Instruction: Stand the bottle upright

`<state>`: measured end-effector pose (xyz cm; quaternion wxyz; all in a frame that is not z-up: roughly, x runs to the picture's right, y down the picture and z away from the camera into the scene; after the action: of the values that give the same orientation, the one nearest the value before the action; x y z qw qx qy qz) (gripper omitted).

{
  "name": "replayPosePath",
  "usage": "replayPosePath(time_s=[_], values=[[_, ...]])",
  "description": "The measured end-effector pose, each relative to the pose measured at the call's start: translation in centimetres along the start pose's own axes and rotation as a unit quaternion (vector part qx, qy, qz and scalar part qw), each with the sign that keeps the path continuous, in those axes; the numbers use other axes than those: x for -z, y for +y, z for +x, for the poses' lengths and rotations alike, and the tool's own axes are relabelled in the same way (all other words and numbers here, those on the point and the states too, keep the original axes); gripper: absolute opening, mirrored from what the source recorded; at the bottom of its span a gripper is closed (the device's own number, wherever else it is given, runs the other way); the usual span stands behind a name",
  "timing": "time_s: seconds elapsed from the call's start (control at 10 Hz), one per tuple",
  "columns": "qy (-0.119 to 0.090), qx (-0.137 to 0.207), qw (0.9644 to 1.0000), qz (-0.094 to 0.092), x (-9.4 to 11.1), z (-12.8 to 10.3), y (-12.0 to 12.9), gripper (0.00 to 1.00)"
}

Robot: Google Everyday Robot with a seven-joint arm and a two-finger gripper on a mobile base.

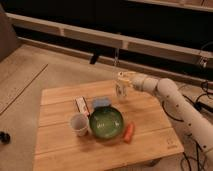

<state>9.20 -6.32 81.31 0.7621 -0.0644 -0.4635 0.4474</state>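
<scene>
The small whitish-cream bottle (120,90) hangs roughly upright at the far middle edge of the wooden table (60,145). Its lower end is well above the tabletop. My gripper (122,79), on the white arm (165,95) reaching in from the right, is shut on the bottle's upper part. The bottle's cap is mostly hidden by the fingers.
A green bowl (106,121) sits mid-table, with a round white cup (79,123) to its left and an orange carrot-like item (129,131) to its right. A flat whitish pack (81,106) and a light blue object (101,102) lie behind the bowl. Cables hang at the right.
</scene>
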Motion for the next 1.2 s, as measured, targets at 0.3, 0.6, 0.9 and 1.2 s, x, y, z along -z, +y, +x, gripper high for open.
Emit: replayPosePath(time_s=[0.3,0.6,0.9,1.2], values=[[0.0,-0.006,1.0,-0.004,0.0,0.2,0.4,0.0],[0.0,-0.006,1.0,-0.004,0.0,0.2,0.4,0.0],[0.001,-0.007,1.0,-0.006,-0.1,0.4,0.4,0.0],[0.018,-0.014,0.9991,-0.037,-2.1,1.7,1.2,0.0]])
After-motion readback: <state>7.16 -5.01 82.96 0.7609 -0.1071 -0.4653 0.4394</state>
